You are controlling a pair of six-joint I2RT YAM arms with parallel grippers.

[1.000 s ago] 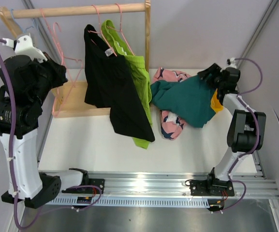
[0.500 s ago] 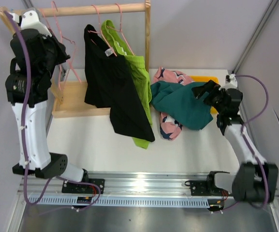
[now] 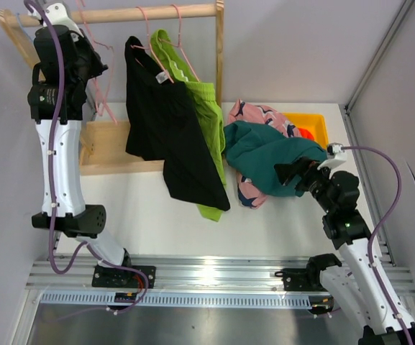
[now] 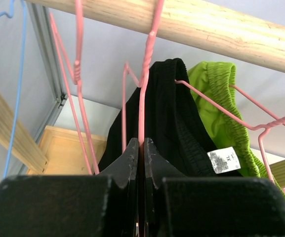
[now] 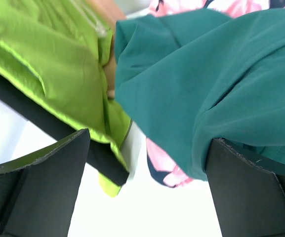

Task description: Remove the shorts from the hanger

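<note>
Black shorts [image 3: 160, 122] and lime green shorts [image 3: 206, 108] hang on pink hangers from the wooden rod [image 3: 157, 13]. Teal shorts [image 3: 265, 152] lie on the table over the pink, navy-splotched shorts [image 3: 259, 113]. A patch of orange shorts [image 3: 305, 133] shows in a yellow bin. My left gripper [image 3: 85, 44] is high up by the rod, shut on the neck of an empty pink hanger [image 4: 143, 98] whose hook reaches the rod [image 4: 206, 29]. Behind it hang the black shorts [image 4: 167, 113] and the lime green shorts [image 4: 216, 108]. My right gripper [image 3: 293, 172] is open and empty beside the teal shorts [image 5: 206, 74].
The wooden rack has a base board [image 3: 113, 151] and a right post [image 3: 220, 57]. More empty pink hangers [image 4: 78, 74] and a blue hanger [image 4: 19, 74] hang at the rod's left end. The yellow bin [image 3: 315, 118] stands at the back right. A metal rail [image 3: 207, 273] runs along the near edge.
My left arm has carried the empty pink hanger level toward the rod. My right gripper has drawn back toward the near side, off the teal shorts, which lie on the pile.
</note>
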